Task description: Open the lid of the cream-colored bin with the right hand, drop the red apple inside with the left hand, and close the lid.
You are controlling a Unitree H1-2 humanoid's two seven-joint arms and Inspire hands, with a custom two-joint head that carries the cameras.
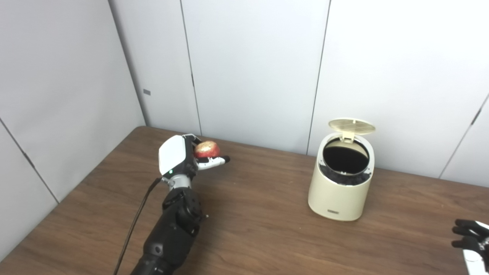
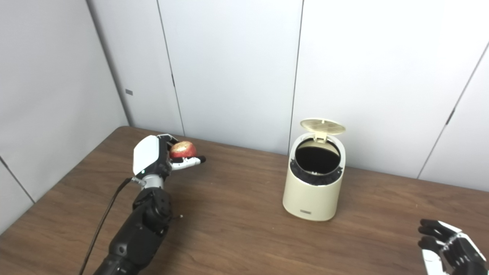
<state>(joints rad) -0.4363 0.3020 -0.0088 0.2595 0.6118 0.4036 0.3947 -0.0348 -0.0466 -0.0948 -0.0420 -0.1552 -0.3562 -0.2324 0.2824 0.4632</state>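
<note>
The cream-colored bin (image 1: 340, 191) stands on the brown table, right of centre. Its round lid (image 1: 352, 126) is tipped up at the back and the dark opening (image 1: 345, 156) shows. My left hand (image 1: 183, 158) is shut on the red apple (image 1: 206, 149) and holds it above the table, well to the left of the bin. My right hand (image 2: 445, 244) is at the bottom right corner, low over the table, empty, with its fingers curled and apart. It is well clear of the bin.
The wooden table (image 1: 259, 229) runs to grey wall panels (image 1: 252, 68) at the back and left. A black cable (image 1: 133, 225) hangs beside my left forearm. Bare tabletop lies between my left hand and the bin.
</note>
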